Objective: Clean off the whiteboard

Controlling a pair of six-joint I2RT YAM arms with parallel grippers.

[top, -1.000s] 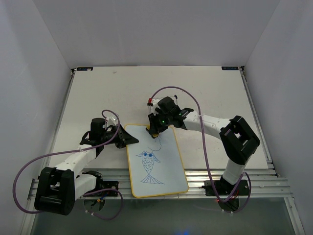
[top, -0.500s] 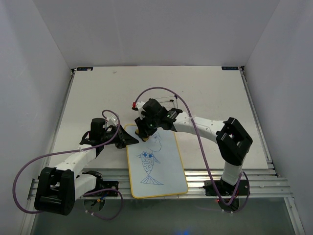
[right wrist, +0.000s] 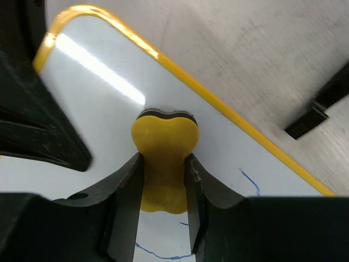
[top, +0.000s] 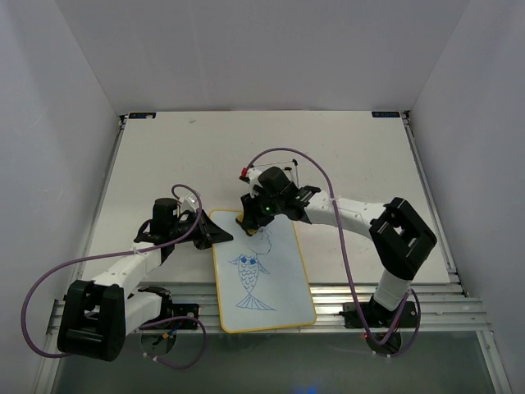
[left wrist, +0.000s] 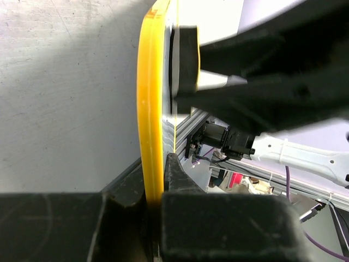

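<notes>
The whiteboard (top: 262,271) lies flat near the table's front edge, white with a yellow frame and a blue fish drawing (top: 250,275). My left gripper (top: 215,235) is shut on the board's left edge near its far corner; the left wrist view shows the yellow frame (left wrist: 151,109) pinched between the jaws. My right gripper (top: 252,223) is shut on a small yellow eraser (right wrist: 163,164) and presses it on the board's far end, just above the fish's head. Blue lines (right wrist: 251,182) show beside the eraser.
The white table (top: 344,148) stretches behind and to the right of the board. White walls enclose the cell on three sides. The aluminium rail (top: 328,295) runs along the front edge under the board's near end. Purple cables loop from both arms.
My right gripper with the eraser swept left across the board's far end, then came back a little right. Some of the blue line at the fish's top is gone. The left arm stayed still.
</notes>
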